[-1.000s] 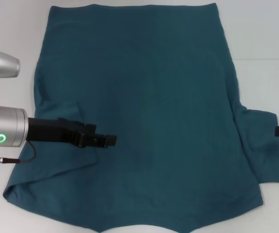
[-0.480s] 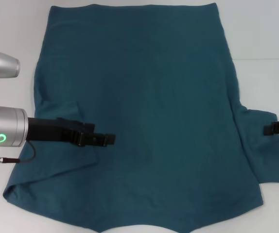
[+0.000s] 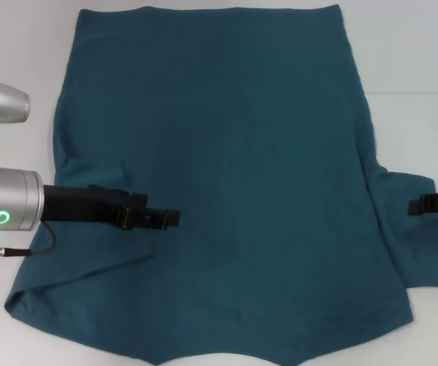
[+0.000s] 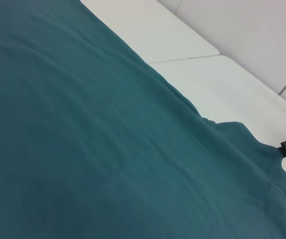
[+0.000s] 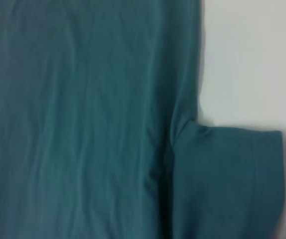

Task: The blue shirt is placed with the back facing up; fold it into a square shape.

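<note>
The left gripper, jaws open, has held its place over the blue shirt, which lies spread flat on the white table. The right gripper has crept further inward over the right sleeve; its jaws are open.

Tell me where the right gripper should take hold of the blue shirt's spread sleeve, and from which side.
Probably the sleeve's outer hem on the blue shirt, approached from the robot's right. That sleeve lies flat, sticking out past the body onto the white table, so its edge is free. The right gripper hovers over it; the left gripper is over the already folded-in left side.
</note>
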### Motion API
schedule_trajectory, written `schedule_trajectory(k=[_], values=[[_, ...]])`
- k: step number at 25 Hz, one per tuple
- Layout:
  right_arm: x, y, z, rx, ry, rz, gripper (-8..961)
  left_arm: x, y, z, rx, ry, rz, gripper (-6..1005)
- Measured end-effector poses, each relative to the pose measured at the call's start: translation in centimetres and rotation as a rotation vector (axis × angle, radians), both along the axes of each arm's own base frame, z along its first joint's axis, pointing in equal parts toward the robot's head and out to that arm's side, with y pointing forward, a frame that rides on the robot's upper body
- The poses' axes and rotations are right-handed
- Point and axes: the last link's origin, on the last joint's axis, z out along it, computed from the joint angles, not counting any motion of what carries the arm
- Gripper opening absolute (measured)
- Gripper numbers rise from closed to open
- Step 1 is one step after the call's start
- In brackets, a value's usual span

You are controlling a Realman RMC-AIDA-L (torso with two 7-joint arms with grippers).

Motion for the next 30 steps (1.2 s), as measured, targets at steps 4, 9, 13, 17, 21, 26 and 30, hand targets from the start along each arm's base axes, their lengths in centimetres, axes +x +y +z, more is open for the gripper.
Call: schedule_trajectory(k=[4,9,13,17,21,26,30], values=[[-0.15,0.25,-0.15,0.008,-0.004,0.002,742,-0.02,-0.04,-0.09,-0.003,-0.002,0.002,878],[-0.07,0.37,-0.12,0.015,-0.006,-0.014,696,0.04,0.00,-0.11,-0.004,-0.003,0.001,878],[-0.06,0.37,-0.11,0.014,-0.008,-0.014,659,0.05,0.01,-0.11,-0.004,-0.003,0.000,878],[-0.05,0.35,-0.18,0.008,-0.014,-0.012,499,0.07,0.05,-0.10,-0.002,-0.003,0.000,878],[-0.02,0.35,-0.22,0.005,-0.020,-0.010,319,0.14,0.11,-0.10,-0.001,-0.003,-0.002,878],[0.08,0.22,-0.30,-0.005,-0.030,-0.008,144,0.14,0.11,-0.10,-0.001,-0.002,-0.002,878],[0.20,0.26,-0.06,-0.005,-0.062,0.038,80,-0.02,0.01,-0.10,-0.001,-0.002,0.003,878]])
